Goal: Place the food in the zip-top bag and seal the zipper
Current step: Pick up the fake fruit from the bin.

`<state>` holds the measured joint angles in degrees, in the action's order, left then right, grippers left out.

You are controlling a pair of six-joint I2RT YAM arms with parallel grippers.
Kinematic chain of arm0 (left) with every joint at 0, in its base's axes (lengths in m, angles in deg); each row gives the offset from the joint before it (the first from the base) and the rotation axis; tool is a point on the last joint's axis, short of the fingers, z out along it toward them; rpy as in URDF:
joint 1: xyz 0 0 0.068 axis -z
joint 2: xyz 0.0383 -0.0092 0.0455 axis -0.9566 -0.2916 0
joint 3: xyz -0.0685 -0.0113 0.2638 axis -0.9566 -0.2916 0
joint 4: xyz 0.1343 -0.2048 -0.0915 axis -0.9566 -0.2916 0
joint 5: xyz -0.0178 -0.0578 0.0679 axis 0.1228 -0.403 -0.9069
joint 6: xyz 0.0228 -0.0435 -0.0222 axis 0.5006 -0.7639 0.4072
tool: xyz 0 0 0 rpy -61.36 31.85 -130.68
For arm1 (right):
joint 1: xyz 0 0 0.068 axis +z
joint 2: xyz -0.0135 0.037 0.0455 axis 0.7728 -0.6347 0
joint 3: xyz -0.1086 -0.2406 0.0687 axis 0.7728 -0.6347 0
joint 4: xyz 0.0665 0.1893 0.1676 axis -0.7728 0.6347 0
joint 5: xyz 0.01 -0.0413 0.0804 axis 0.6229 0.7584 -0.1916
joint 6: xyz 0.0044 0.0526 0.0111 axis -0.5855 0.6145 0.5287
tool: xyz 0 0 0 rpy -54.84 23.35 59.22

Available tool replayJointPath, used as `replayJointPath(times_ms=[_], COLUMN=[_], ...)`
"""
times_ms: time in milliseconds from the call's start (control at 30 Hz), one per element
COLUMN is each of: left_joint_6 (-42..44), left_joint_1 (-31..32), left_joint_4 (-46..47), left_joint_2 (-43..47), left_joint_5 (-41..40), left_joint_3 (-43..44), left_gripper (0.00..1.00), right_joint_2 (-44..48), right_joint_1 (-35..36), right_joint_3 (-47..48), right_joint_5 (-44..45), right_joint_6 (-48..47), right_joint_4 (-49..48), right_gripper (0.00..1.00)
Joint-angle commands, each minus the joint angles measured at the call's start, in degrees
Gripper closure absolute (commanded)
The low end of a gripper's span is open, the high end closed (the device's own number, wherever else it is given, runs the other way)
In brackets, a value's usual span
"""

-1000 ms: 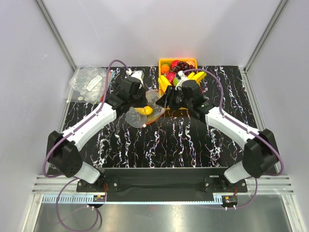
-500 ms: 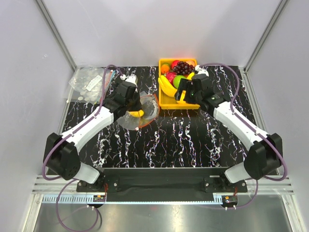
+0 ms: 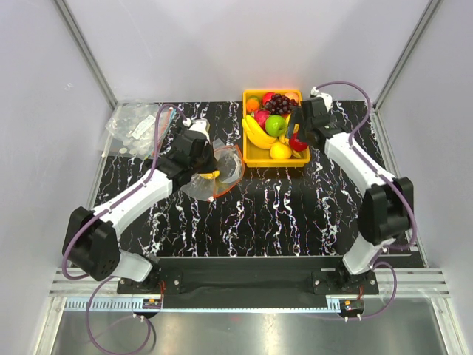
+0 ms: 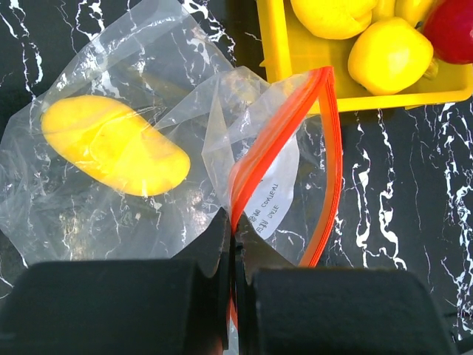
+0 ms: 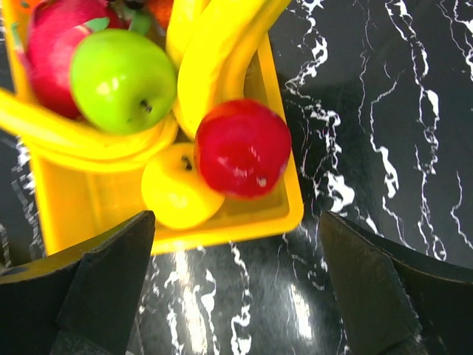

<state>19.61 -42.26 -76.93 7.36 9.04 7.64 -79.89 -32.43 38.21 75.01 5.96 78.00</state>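
Note:
The clear zip-top bag (image 4: 89, 81) lies crumpled on the black marble table left of the yellow tray (image 3: 258, 162). A yellow piece of food (image 4: 111, 144) sits inside it. The bag's mouth gapes, and the red-orange zipper (image 4: 284, 126) forms a loop. My left gripper (image 4: 233, 238) is shut on the near end of that strip; from above, the left gripper (image 3: 212, 168) sits at the bag (image 3: 230, 167). My right gripper (image 5: 236, 288) hangs open and empty at the tray's (image 5: 222, 222) right side. Above the right gripper (image 3: 295, 138) in the wrist view lie a red apple (image 5: 242, 146) and a yellow fruit (image 5: 177, 188).
The tray also holds a green apple (image 3: 276, 125), bananas (image 3: 255, 133) and dark grapes (image 3: 279, 101). A pile of clear packets (image 3: 137, 127) lies at the table's back left corner. Grey walls and metal posts enclose the table.
My right gripper has left the bag's mouth, swung right to the tray's right side and opened wide. The yellow food stays in the bag. The left gripper keeps its hold.

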Motion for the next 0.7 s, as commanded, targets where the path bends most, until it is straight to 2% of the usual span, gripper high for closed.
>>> replayJointPath(times_ms=[0,233,400,533,567,667], left_joint_6=[0.4,0.5,0.7,0.9,0.8,0.9], left_joint_1=[0.1,0.0,0.0,0.1,0.1,0.1], left_joint_4=[3.6,4.5,4.2,4.2,4.1,4.1], left_joint_2=[2.3,2.5,1.8,2.0,2.1,2.2], left_joint_5=[-0.9,-0.5,-0.2,-0.1,-0.2,-0.3], left_joint_3=[0.3,-0.5,-0.1,-0.2,-0.2,-0.2], left_gripper=[1.00,1.00,1.00,1.00,1.00,1.00], right_joint_2=[-5.7,-14.9,-17.7,-17.4,-17.0,-14.2], right_joint_1=[-0.2,-1.2,-2.4,-3.1,-3.0,-3.1], right_joint_3=[6.1,14.5,14.8,12.2,11.6,9.0], right_joint_5=[3.4,5.5,3.1,0.1,-0.6,-2.2], right_joint_6=[-1.8,-0.4,0.7,1.7,1.8,2.1], right_joint_4=[1.9,5.0,3.9,1.8,1.2,-1.4], right_gripper=[0.00,0.00,0.02,0.21,0.29,0.38])
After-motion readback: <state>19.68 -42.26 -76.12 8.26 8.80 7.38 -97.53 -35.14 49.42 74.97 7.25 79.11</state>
